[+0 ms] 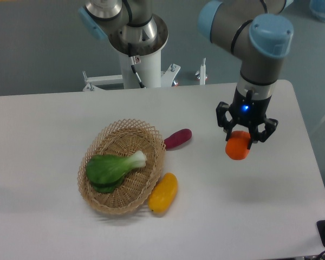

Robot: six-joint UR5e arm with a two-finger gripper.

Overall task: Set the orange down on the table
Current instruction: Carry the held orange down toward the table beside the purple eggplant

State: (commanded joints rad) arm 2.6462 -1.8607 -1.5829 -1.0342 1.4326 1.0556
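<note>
Orange (238, 147) clamped in pincer (241, 138) (above table (43, 124))

We count 1 round bright-orange fruit (238, 147), 1 oblong yellow fruit (163, 193), 1 purple oblong vegetable (177, 138), 1 leafy green vegetable (112, 168), and 1 round woven wicker basket (146, 135).
</note>
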